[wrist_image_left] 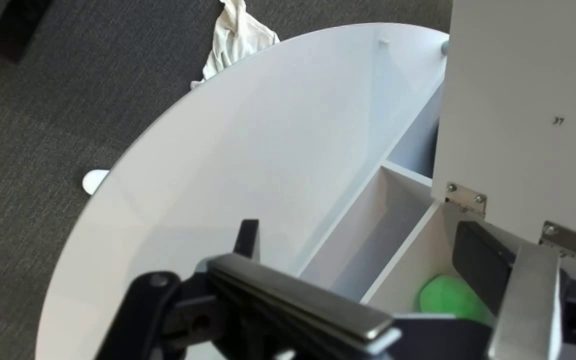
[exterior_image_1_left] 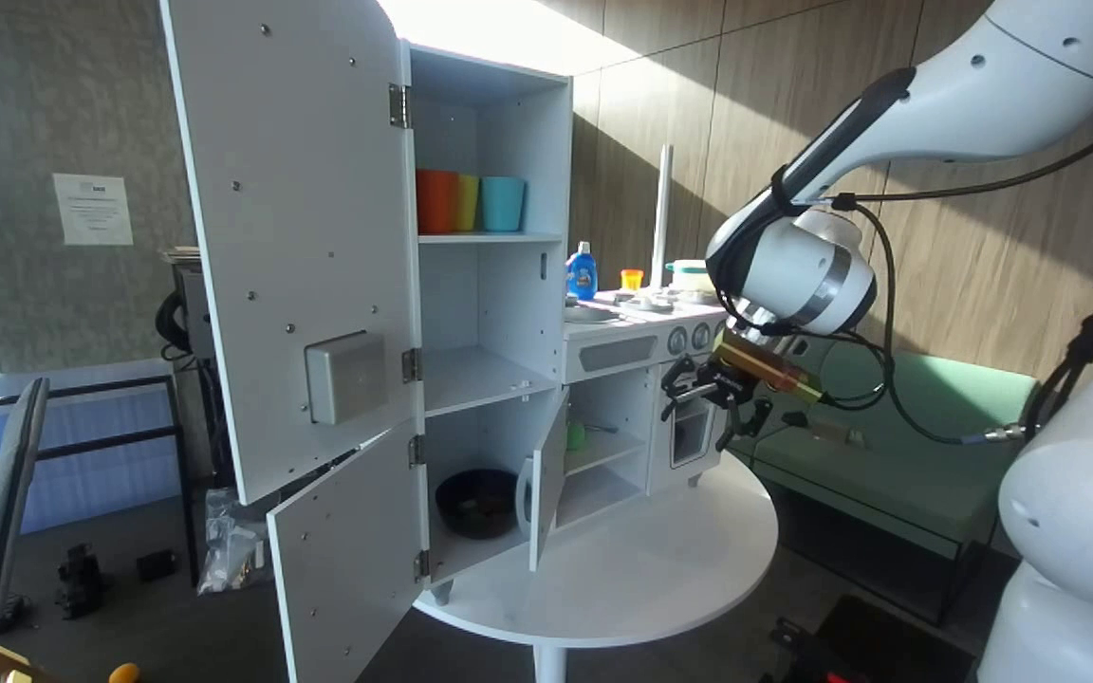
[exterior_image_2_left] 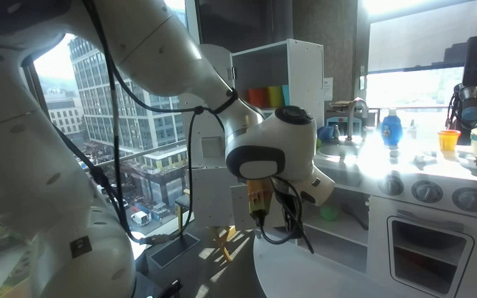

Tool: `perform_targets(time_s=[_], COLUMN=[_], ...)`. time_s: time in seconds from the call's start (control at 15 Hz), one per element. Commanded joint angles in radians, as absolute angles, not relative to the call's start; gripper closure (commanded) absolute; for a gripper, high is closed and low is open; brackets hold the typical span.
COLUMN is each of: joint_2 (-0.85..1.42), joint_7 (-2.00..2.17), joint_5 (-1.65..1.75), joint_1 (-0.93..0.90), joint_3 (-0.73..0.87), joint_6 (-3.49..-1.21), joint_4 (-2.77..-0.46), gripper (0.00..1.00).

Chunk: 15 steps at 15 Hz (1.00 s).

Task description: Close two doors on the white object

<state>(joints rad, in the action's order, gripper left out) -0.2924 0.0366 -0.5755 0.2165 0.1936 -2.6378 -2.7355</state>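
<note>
The white cabinet [exterior_image_1_left: 490, 375] stands on a round white table and shows in both exterior views. One small white door [exterior_image_1_left: 347, 560], below the tall latch-plate door, swings wide open; it also shows in an exterior view [exterior_image_2_left: 211, 198]. A second small door [exterior_image_1_left: 551, 479], with a handle, stands open at the shorter section's low cubbies. Its panel and hinges fill the right of the wrist view [wrist_image_left: 523, 110]. My gripper [exterior_image_1_left: 695, 422] is open and empty, in front of the shorter section and apart from both doors. In the wrist view its fingers [wrist_image_left: 365, 255] are spread wide before the open cubbies.
The tall door [exterior_image_1_left: 300, 237] also stands open. A black pot [exterior_image_1_left: 477, 503] sits in the low tall-side compartment. A green object [wrist_image_left: 453, 297] lies in a cubby. The round table [exterior_image_1_left: 660, 579] runs below; a green bench [exterior_image_1_left: 888, 455] stands behind. A blue bottle [exterior_image_2_left: 391, 128] stands on top.
</note>
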Motion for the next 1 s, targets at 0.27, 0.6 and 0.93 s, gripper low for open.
perform_targets(time_s=[0.27, 0.6, 0.93], joint_2=[-0.445, -0.442, -0.448], joint_7=[0.225, 0.273, 0.259], joint_5=[-0.746, -0.819, -0.891], joint_1=[0.089, 0.088, 0.057], joint_3=[-0.135, -0.296, -0.355], joint_6=[-2.842, -2.894, -2.928], joint_4=[-2.767, -2.753, -2.752], gripper=[0.0, 0.0, 0.0])
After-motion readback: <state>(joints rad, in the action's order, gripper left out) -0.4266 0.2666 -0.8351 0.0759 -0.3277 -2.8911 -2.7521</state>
